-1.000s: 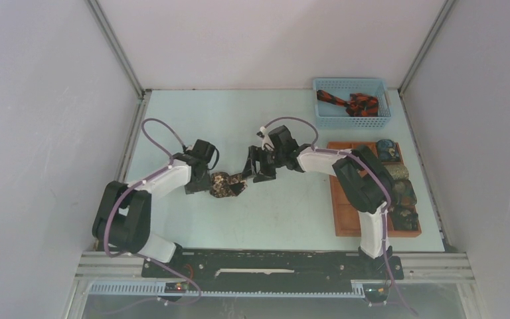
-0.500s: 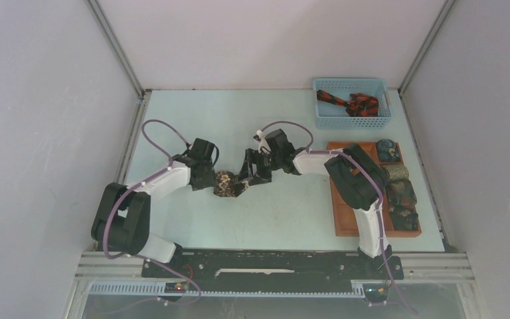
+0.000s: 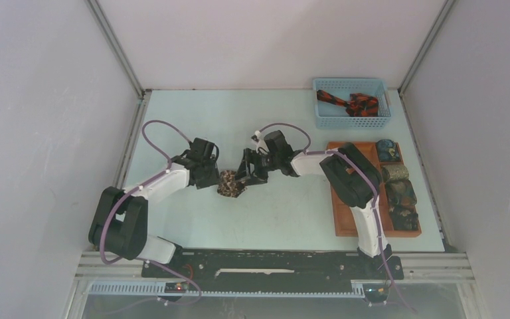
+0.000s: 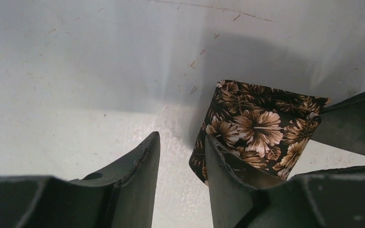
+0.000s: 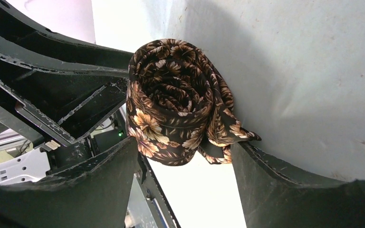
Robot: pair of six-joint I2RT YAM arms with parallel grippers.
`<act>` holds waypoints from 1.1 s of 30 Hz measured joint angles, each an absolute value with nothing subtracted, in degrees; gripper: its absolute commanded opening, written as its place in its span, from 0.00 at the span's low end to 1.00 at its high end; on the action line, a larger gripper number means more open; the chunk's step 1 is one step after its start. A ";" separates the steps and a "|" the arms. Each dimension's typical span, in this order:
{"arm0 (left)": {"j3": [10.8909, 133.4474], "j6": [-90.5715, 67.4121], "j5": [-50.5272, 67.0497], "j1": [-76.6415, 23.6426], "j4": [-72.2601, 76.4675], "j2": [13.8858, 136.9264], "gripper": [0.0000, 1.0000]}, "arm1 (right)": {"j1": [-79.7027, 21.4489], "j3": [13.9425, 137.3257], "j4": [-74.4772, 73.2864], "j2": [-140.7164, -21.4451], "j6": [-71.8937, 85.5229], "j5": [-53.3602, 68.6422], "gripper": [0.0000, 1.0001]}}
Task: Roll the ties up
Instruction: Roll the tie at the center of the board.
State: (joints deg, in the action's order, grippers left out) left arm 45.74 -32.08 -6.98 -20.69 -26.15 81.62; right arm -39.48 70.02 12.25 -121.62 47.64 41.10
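- Far right corner of the table (image 3: 272, 219): blue mesh basket (image 3: 320, 119) holding a loose black and red-orange tie (image 3: 352, 104); well apart from the work
- Right edge: orange-brown compartment tray (image 3: 342, 211); its right-hand column holds rolled ties (image 3: 402, 192), blue-green and olive, one per compartment; the right arm's elbow hangs over the tray's left part and hides it
- Nothing lies between the two claws except the tie itself; each claw crowds the other's wrist view
- Brown floral tie (image 3: 230, 184) sits at table centre, wound into a compact roll; from the right wrist its spiral end (image 5: 180, 95) faces the camera, a short loose tail poking out toward the right-hand finger
- Right gripper (image 5: 185, 145) straddles the roll, jaws spread wide, both tips against fabric; whether it presses or only brackets, I cannot tell
- Left gripper (image 4: 181, 142) released, narrow gap showing bare table and a corner of the tie; the rest of the roll (image 4: 259, 124) lies outside that gap, touching the outer face of its right-hand finger (image 4: 221, 175)
- Top view: left gripper (image 3: 214, 178) just left of the roll, right gripper (image 3: 244, 178) just right of it
- Versus a second ago: the roll is tighter, the flat tail toward the right claw is taken up; both claws have drawn in closer; the right elbow has shifted left, baring more of the tray
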 measured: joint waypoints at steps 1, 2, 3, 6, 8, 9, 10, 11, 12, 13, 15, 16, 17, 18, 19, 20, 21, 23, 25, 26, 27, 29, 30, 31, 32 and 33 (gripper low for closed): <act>45.74 -32.08 -6.85 -20.73 -26.00 81.62 0.46 | -39.55 70.02 12.58 -121.75 47.97 41.23 0.73; 45.74 -32.10 -6.81 -20.78 -25.82 81.62 0.46 | -39.64 70.02 12.84 -121.91 48.18 41.34 0.71; 45.67 -32.10 -6.76 -20.80 -25.63 81.62 0.46 | -39.75 70.02 13.08 -122.06 48.56 41.45 0.70; 45.12 -32.12 -6.68 -20.88 -24.95 81.62 0.45 | -40.14 70.02 14.22 -122.61 49.58 41.71 0.65; 44.51 -32.12 -6.63 -20.88 -24.60 81.62 0.45 | -40.47 70.02 15.07 -123.04 50.22 41.85 0.61; 44.21 -32.16 -6.61 -20.86 -24.47 81.62 0.45 | -40.64 70.02 15.33 -123.22 50.63 41.85 0.60; 43.92 -32.40 -6.55 -20.88 -24.43 81.62 0.45 | -40.77 70.02 15.64 -123.39 50.83 41.85 0.58; 43.79 -32.49 -6.42 -20.86 -24.43 81.62 0.45 | -40.84 70.02 15.92 -123.57 51.11 41.89 0.57; 43.66 -32.51 -6.35 -20.86 -24.40 81.62 0.45 | -40.91 70.02 16.16 -123.74 51.51 41.87 0.56; 43.62 -32.51 -6.28 -20.86 -24.38 81.60 0.45 | -40.91 70.02 16.38 -123.85 51.83 41.91 0.54; 43.59 -32.51 -6.24 -20.86 -24.23 81.60 0.45 | -40.91 70.02 16.73 -123.87 52.38 42.04 0.49; 43.59 -32.51 -6.22 -20.88 -24.16 81.60 0.45 | -40.88 70.02 17.02 -123.87 52.60 42.09 0.46; 43.59 -32.51 -6.22 -20.86 -24.14 81.60 0.45 | -40.91 70.02 17.28 -123.87 52.84 42.17 0.42; 43.59 -32.51 -6.22 -20.86 -24.12 81.60 0.45 | -40.91 70.02 17.50 -123.90 53.19 42.26 0.39; 43.59 -32.51 -6.22 -20.86 -24.10 81.60 0.45 | -40.91 70.02 17.67 -123.92 53.39 42.28 0.35; 43.59 -32.51 -6.22 -20.86 -24.08 81.60 0.45 | -40.91 70.02 17.91 -123.96 53.60 42.30 0.30; 43.59 -32.51 -6.22 -20.86 -24.08 81.60 0.45 | -40.91 70.02 18.06 -124.03 53.80 42.33 0.27; 43.59 -32.51 -6.24 -20.86 -24.05 81.60 0.45 | -40.88 70.02 18.24 -124.07 53.98 42.44 0.21; 43.59 -32.51 -6.26 -20.86 -24.01 81.60 0.44 | -40.84 70.02 18.31 -124.09 54.30 42.54 0.14; 43.59 -32.51 -6.24 -20.86 -23.97 81.60 0.45 | -40.80 70.02 18.35 -124.09 54.50 42.61 0.09; 43.59 -32.51 -6.24 -20.86 -23.90 81.60 0.45 | -40.77 70.02 18.41 -124.09 54.59 42.70 0.06; 43.59 -32.51 -6.24 -20.86 -23.81 81.56 0.45 | -40.73 70.02 18.44 -124.09 54.72 42.76 0.02; 43.59 -32.51 -6.26 -20.86 -23.79 81.54 0.45 | -40.71 70.02 18.41 -124.09 54.85 42.76 0.01; 43.59 -32.51 -6.24 -20.86 -23.79 81.45 0.45 | -40.69 70.02 18.39 -124.09 54.92 42.78 0.00; 43.59 -32.51 -6.24 -20.86 -23.81 81.30 0.46 | -40.66 70.02 18.39 -124.09 54.89 42.83 0.00; 43.59 -32.51 -6.20 -20.86 -23.81 81.17 0.47 | -40.64 70.02 18.37 -124.09 54.94 42.85 0.00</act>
State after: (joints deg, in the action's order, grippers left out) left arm 43.59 -32.51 -6.20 -20.86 -23.81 81.17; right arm -40.64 70.02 18.37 -124.09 54.94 42.85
